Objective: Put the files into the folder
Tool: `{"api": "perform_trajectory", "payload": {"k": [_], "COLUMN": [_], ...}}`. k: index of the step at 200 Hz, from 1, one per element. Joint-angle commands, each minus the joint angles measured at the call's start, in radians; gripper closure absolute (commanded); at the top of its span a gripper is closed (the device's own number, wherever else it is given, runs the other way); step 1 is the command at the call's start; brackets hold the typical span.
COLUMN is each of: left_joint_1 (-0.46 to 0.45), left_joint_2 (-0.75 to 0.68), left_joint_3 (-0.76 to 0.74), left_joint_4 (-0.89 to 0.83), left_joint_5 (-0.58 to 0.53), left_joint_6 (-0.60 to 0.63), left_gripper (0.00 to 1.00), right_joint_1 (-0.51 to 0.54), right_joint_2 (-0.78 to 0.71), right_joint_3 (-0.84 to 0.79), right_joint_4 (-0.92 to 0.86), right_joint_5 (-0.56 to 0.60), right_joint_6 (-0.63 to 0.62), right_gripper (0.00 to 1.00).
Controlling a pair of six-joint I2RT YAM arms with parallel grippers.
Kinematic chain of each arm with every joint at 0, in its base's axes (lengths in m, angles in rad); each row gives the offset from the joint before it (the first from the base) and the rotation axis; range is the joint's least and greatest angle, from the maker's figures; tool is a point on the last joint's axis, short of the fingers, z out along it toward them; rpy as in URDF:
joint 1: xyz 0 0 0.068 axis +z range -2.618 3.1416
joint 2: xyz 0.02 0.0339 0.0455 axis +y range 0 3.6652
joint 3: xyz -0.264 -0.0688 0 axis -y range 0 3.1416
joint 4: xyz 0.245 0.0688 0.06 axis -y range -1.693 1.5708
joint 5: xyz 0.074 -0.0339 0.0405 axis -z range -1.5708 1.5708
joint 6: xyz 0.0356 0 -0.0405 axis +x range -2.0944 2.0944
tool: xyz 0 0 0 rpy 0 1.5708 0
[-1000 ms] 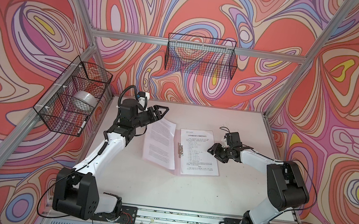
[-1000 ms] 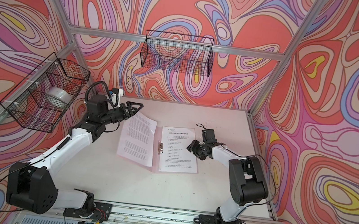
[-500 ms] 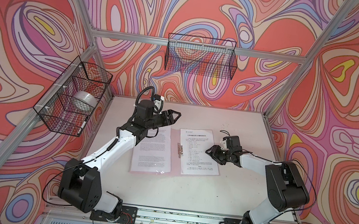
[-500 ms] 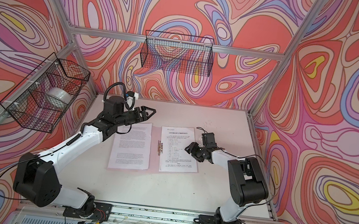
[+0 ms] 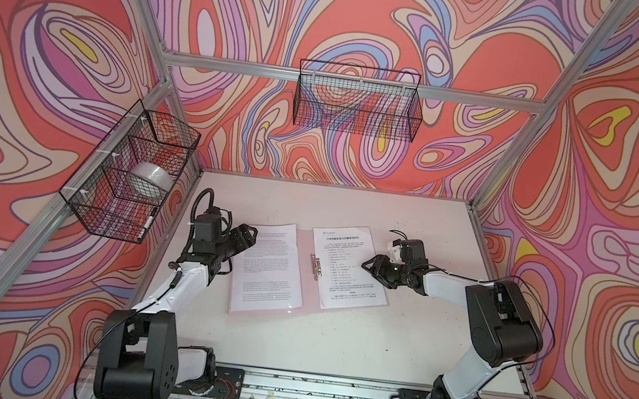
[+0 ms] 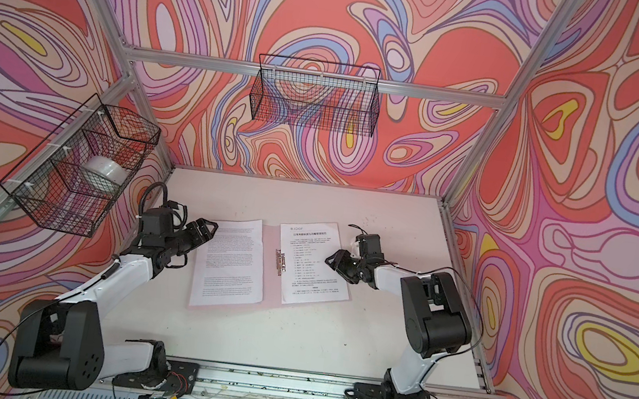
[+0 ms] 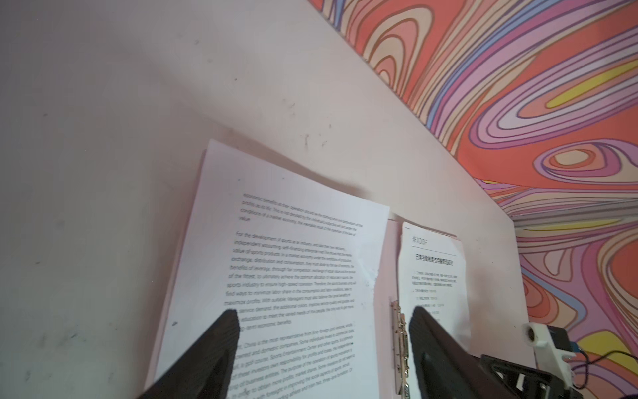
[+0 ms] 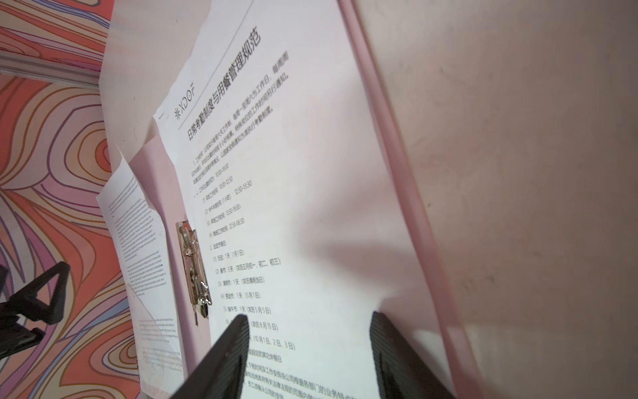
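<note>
The files (image 5: 268, 269) lie flat on the open folder (image 5: 310, 293) at mid-frame in both top views. We see the left gripper (image 5: 252, 237) and right gripper (image 5: 368, 265) flanking it, jaws apart at its outer edges.

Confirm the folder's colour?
The folder is plain pale pink, which shows best in the right wrist view.

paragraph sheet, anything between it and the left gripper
Nothing visible does. The left gripper hangs open at the outer edge of the paragraph sheet, which lies flat and uncovered on the left half of the open folder.
</note>
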Motion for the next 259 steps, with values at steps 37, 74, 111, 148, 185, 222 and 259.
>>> {"api": "perform_trajectory", "payload": {"k": [37, 74, 111, 148, 185, 222, 259], "left_joint_1": [0.042, 0.050, 0.049, 0.049, 0.050, 0.049, 0.047], "left_joint_2": [0.024, -0.039, -0.092, -0.113, -0.134, -0.208, -0.323], "left_joint_3": [-0.117, -0.183, -0.215, -0.260, -0.300, -0.328, -0.324], "left_joint_4": [0.086, 0.018, -0.034, -0.020, 0.039, 0.129, 0.161], "left_joint_5": [-0.007, -0.046, -0.042, 0.012, 0.096, 0.213, 0.289], "left_joint_6": [0.006, 0.026, 0.031, 0.009, -0.013, -0.100, -0.199], "left_gripper": [0.19, 0.19, 0.19, 0.20, 0.21, 0.22, 0.22], "right_joint_1": [-0.003, -0.002, -0.002, 0.001, 0.009, 0.013, 0.016], "right_joint_2": [0.068, 0.065, 0.072, 0.074, 0.077, 0.069, 0.066], "right_joint_3": [-0.036, -0.035, -0.025, -0.018, -0.019, -0.036, -0.048], "right_joint_4": [-0.126, -0.136, -0.145, -0.150, -0.151, -0.139, -0.131], "right_joint_5": [0.054, 0.058, 0.057, 0.058, 0.058, 0.058, 0.054], "right_joint_6": [0.003, 0.000, 0.003, 0.005, 0.008, 0.016, 0.020], "right_gripper": [0.40, 0.41, 0.41, 0.41, 0.41, 0.41, 0.41]}}
